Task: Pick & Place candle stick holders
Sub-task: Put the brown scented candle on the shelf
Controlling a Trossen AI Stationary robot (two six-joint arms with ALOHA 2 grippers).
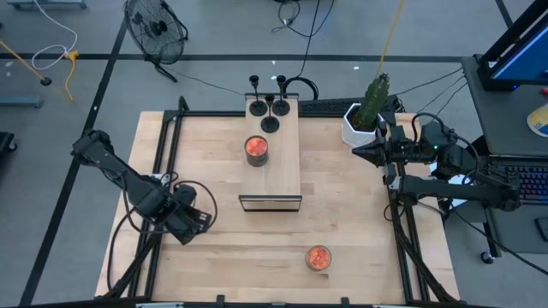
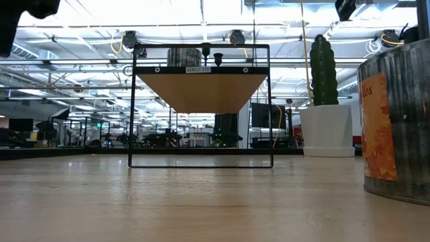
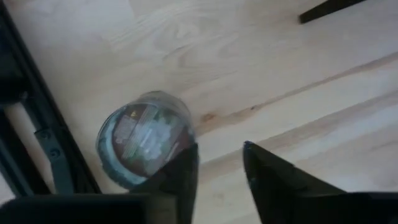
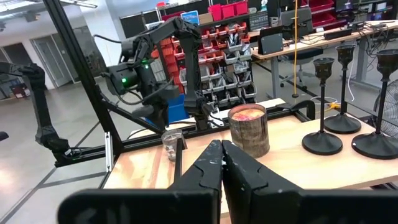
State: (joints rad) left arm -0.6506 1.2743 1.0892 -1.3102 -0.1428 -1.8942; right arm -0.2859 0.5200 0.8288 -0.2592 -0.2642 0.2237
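Clear glass cup (image 3: 144, 144) beside left pincer (image 3: 221, 163).

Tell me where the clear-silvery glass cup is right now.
The clear-silvery glass cup stands on the table at its left edge, beside the black frame rail, just off the left gripper, whose open fingers are not around it.

Overhead camera looks straight down on the whole table (image 1: 214, 257), the wooden shelf (image 1: 272, 154) at centre. Low camera sits at tabletop level facing that shelf (image 2: 200, 91) end-on. Left wrist camera looks down, close on a clear cup (image 3: 144, 140). Right wrist camera looks level across the shelf (image 4: 323, 158) toward the left arm (image 4: 149, 68).
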